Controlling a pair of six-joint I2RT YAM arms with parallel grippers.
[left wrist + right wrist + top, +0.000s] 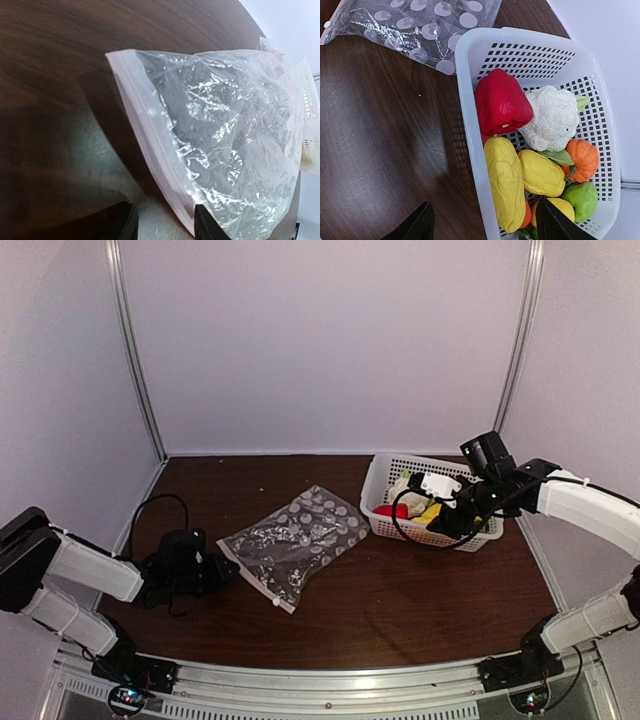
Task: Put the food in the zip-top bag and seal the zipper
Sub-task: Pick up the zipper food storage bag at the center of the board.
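Note:
The clear polka-dot zip-top bag lies flat on the table's middle; its zipper edge faces my left gripper, with the white slider tab at the near end. My left gripper is open and empty, low on the table, the bag's edge by its right finger. The food lies in the white basket: red pepper, white cauliflower, yellow lemons, orange pumpkin, green apple. My right gripper is open and empty, straddling the basket's near wall above the lemons.
The basket stands at the back right of the brown table. White enclosure walls with metal posts close the back and sides. A black cable loops by the left arm.

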